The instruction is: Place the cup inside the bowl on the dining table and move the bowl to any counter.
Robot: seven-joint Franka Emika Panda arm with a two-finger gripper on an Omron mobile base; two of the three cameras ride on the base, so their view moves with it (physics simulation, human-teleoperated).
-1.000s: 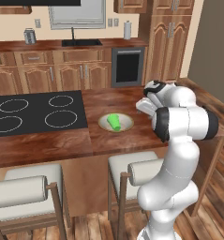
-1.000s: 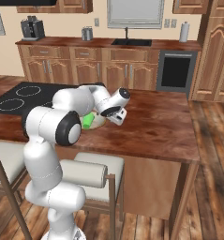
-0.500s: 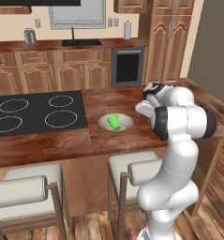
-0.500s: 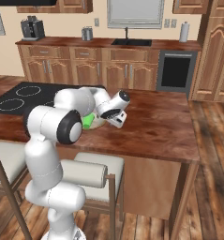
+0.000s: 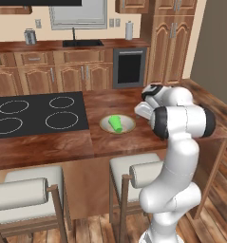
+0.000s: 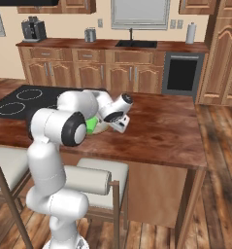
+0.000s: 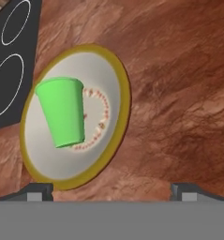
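Observation:
The green cup (image 7: 62,112) lies on its side inside the cream, tan-rimmed bowl (image 7: 102,70), which rests on the reddish-brown dining table (image 5: 110,142) just right of the black cooktop (image 5: 34,114). From the base views, the cup (image 5: 116,123) and the bowl (image 5: 129,123) sit close to my hand. My gripper (image 6: 119,125) hovers low at the bowl's right side, apart from the bowl. It is open, with the fingertips (image 7: 38,190) spread wide and nothing between them. From the right base view my arm covers part of the cup (image 6: 91,125) and the bowl (image 6: 103,128).
Two white-cushioned stools (image 5: 134,173) stand at the table's near edge. Across the aisle runs the wooden counter (image 5: 43,46) with a sink (image 5: 82,43), grey canisters (image 5: 29,36) and an oven (image 5: 129,66). Bare tabletop (image 6: 161,131) stretches to the right of the bowl.
My hand has edged slightly closer to the bowl. The cup and the bowl have stayed where they were, and the jaws have stayed wide.

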